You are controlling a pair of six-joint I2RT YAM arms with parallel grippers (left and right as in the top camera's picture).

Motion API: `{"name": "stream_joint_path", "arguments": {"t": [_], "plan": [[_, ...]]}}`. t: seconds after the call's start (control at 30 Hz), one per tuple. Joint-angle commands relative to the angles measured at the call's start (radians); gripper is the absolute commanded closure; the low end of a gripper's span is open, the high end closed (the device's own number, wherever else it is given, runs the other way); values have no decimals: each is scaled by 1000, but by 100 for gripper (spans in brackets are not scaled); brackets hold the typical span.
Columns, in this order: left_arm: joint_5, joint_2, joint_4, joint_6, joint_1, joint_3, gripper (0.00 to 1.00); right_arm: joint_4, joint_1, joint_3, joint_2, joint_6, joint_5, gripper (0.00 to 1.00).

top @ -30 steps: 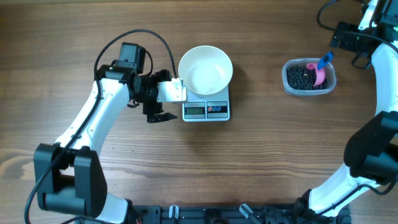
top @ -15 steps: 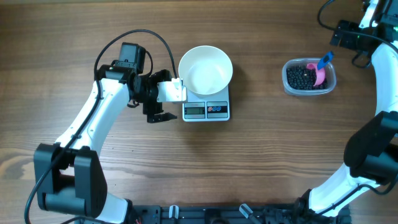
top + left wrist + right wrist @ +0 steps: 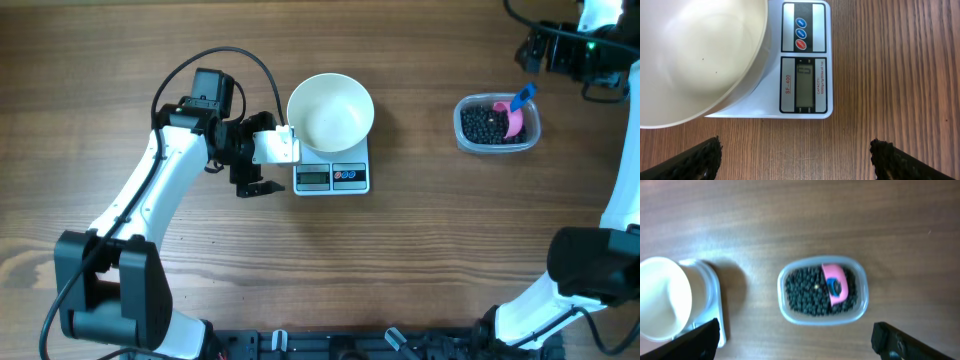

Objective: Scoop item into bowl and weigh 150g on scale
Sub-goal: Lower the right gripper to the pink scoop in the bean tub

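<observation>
While both arms stand over the wooden desk (image 3: 420, 250), nothing is held. The left arm (image 3: 150, 200) reaches from the near left corner toward the middle. Its hand (image 3: 268, 154) sits just left of the scale (image 3: 332, 178), jaws spread wide and released. In the left wrist view the two dark fingertips (image 3: 702, 160) show at the lower corners with bare wood between them. The right arm (image 3: 595, 265) rises along the right edge. Its hand (image 3: 548, 50) hangs near the far right corner, beyond the tub (image 3: 461, 133) and apart from it, jaws likewise spread and gripping nothing.

The white bowl (image 3: 330, 112) sits on the scale a little left of the desk's middle, toward the far edge. It covers the platform's far part, and its inside shows white with a few tiny dark specks. The scale's display and its three round buttons, two blue and one red, face the near edge, clear of the bowl.

The clear tub stands well right of the scale, toward the far right corner. The black beans (image 3: 482, 125) lie inside it. The pink scoop (image 3: 514, 118) rests in the beans at the tub's right side, its blue handle (image 3: 522, 98) sticking up over the far rim.
</observation>
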Motion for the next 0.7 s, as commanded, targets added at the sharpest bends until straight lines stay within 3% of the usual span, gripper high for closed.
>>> {"name": "stream_joint_path", "arguments": {"t": [0.0, 0.17, 0.43, 0.47, 0.57, 0.67], "plan": [[23, 12, -1, -13, -2, -6, 0, -33, -3, -5, 6, -59, -16, 0], [23, 12, -1, -13, -2, -6, 0, 41, -3, -167, 7, -108, -8, 0], [23, 12, -1, -13, -2, -6, 0, 431, -4, -490, 7, -190, 37, 1], [23, 12, -1, -13, -2, -6, 0, 456, -3, -500, 7, -194, 74, 7], [23, 12, -1, -13, -2, -6, 0, 446, -3, -465, 6, -275, 152, 12], [23, 12, -1, -13, -2, -6, 0, 304, -3, -271, 6, -264, 120, 7]]}}
